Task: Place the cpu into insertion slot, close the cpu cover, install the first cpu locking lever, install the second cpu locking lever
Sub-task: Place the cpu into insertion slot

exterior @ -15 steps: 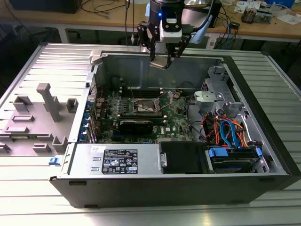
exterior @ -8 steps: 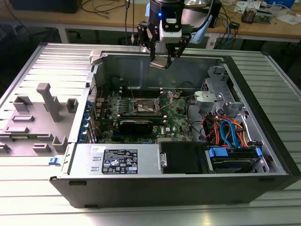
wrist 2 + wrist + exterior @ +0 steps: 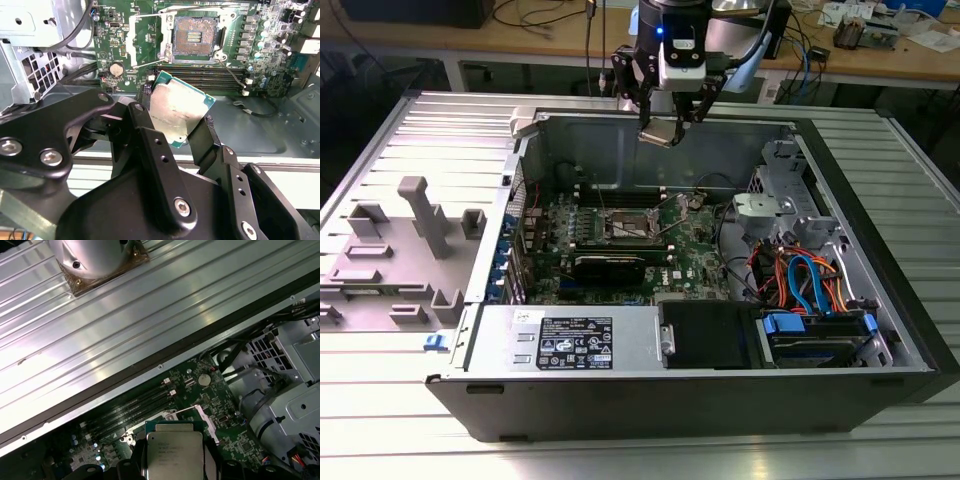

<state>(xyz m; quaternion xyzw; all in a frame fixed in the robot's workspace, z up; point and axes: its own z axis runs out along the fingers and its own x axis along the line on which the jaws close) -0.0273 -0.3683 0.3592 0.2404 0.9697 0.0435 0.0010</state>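
End effector (image 3: 175,119) tight around cpu (image 3: 183,104)

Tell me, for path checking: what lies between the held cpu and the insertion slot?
In the second wrist view, the black memory slots run across the board between the cpu and the insertion slot.

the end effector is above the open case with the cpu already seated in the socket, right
No. The cpu is not seated: the end effector, above the open case, holds it clamped, and the second wrist view shows the insertion slot bare, its contacts exposed.
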